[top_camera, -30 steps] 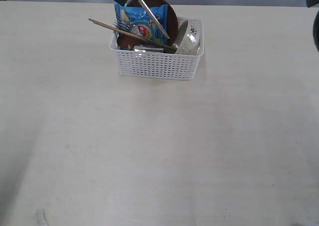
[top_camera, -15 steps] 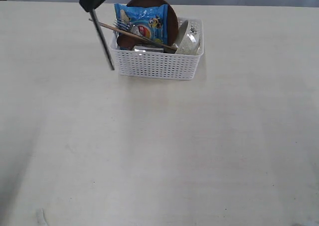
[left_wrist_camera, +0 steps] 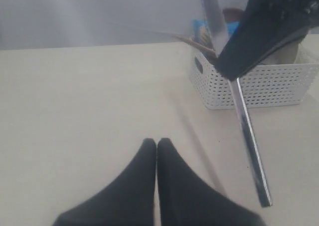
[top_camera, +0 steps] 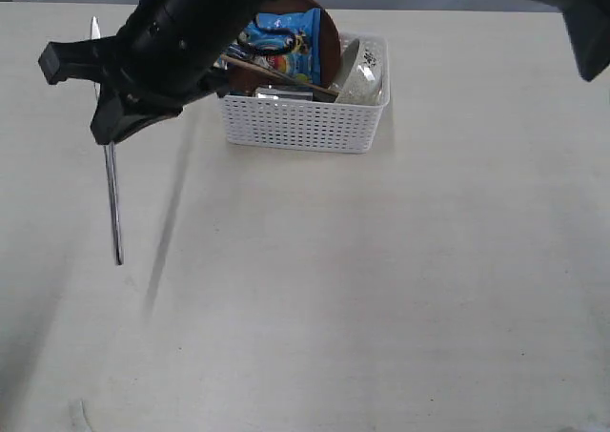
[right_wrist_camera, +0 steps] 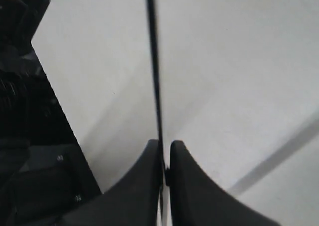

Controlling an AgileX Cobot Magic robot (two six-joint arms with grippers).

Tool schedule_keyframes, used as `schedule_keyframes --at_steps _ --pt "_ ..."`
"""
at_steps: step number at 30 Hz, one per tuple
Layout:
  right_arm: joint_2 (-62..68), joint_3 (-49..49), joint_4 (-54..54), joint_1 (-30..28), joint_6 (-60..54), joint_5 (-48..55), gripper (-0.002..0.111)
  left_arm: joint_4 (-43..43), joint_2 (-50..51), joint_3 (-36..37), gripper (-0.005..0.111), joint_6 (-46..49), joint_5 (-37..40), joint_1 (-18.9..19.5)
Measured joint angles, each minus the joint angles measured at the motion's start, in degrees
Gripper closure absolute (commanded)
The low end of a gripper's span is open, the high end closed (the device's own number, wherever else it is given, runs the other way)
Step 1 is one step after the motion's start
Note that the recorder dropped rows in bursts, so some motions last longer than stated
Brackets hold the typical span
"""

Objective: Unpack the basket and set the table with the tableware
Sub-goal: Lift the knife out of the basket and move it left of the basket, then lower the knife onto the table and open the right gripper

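Left of the basket (top_camera: 303, 122), as the exterior view shows it, the right arm stretches across from the far right side and the right gripper (right_wrist_camera: 165, 145) holds the steel knife (top_camera: 113, 198) in mid-air. Its jaws are pinched narrow on the knife, which the right wrist view shows edge-on as a thin dark line running out from between the two black fingers. The knife hangs nearly upright, a short end standing above the gripper and the longer part pointing down at the table (top_camera: 381, 289). Its lower end is clear of the surface, and its shadow (top_camera: 164, 241) lies apart from it on the table, on the side nearer the basket. The left gripper (left_wrist_camera: 157, 145) is over bare table, well apart from the basket, with its fingers pressed together tip to tip and nothing between them; in its view the knife hangs beside the basket's end wall with the cut-out handle. The basket stands on the table near the far edge. Inside it a blue snack packet (top_camera: 286, 46) stands upright with the brown round plate (top_camera: 329, 31) on edge behind it. The pale cream bowl (top_camera: 360, 70) is tilted on its rim at the basket's right end, and the wooden chopsticks (top_camera: 276, 72) lie slantwise across the top, partly hidden by the arm. Something shiny sits low behind the basket's front wall, too hidden to name.
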Motion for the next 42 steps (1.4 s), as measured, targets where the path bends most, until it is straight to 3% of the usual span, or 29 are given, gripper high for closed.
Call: schedule_keyframes --at_steps 6,23,30,32,35,36,42 --pt "4.3 4.8 5.7 0.4 -0.8 -6.2 0.109 0.0 0.0 0.0 0.107 0.0 0.0 0.0" --pt "13.6 4.9 9.5 0.4 -1.2 -14.6 0.109 0.0 0.0 0.0 0.107 0.0 0.0 0.0" --pt "13.8 4.9 1.8 0.4 11.0 -20.3 0.108 0.0 0.0 0.0 0.107 0.0 0.0 0.0" --pt "13.9 4.9 -3.0 0.4 17.1 -20.4 0.096 0.0 0.0 0.0 0.107 0.0 0.0 0.0" --pt "13.9 4.9 -4.4 0.4 20.9 -20.6 0.065 0.0 0.0 0.0 0.107 0.0 0.0 0.0" --pt "13.9 4.9 -4.4 0.4 21.6 -20.9 0.06 0.0 0.0 0.0 0.107 0.0 0.0 0.0" --pt "13.3 4.8 -4.1 0.6 22.6 -19.0 0.059 0.0 0.0 0.0 0.107 0.0 0.0 0.0"
